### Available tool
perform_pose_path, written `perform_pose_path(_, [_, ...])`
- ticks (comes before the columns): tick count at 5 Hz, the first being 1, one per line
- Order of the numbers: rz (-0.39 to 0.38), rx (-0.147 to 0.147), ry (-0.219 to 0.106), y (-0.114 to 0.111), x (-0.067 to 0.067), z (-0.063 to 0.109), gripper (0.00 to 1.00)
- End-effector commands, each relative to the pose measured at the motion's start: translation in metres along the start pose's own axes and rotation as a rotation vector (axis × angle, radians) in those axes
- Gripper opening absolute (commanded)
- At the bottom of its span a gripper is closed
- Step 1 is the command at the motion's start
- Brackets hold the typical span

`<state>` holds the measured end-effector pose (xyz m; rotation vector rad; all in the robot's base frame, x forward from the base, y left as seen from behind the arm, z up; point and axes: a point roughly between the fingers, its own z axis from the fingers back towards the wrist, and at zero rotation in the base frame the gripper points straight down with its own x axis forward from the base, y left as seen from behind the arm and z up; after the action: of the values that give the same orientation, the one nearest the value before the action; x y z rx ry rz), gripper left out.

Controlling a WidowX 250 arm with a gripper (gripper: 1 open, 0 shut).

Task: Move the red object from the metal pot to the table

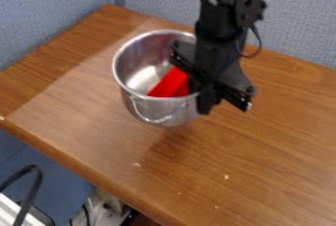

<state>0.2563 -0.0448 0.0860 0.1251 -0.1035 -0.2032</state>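
Observation:
The metal pot (137, 69) hangs in the air above the brown wood-grain table (73, 87), near its middle. The red object (170, 81) leans tilted inside the pot against the right-hand wall, its upper end at the rim. My gripper (195, 86) comes down from above over the pot's right rim and is shut on that rim. The black gripper body hides the fingertips and the pot's right edge.
The table's front edge runs diagonally from the left to the bottom right, with dark cables (27, 196) on the floor below it. A blue-grey wall (53, 4) stands behind the table. Bare tabletop lies left of and in front of the pot.

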Motion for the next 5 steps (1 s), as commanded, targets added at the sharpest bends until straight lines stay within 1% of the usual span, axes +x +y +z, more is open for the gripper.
perform_pose_path(1, [0.001, -0.023, -0.050, -0.0141, 0.0040, 0.0051, 0.00])
perform_pose_path(2, [-0.002, -0.037, -0.050, -0.0167, 0.0057, 0.0044, 0.00])
perform_pose_path(5, [0.001, -0.059, -0.042, -0.0093, 0.0061, 0.0070, 0.00])
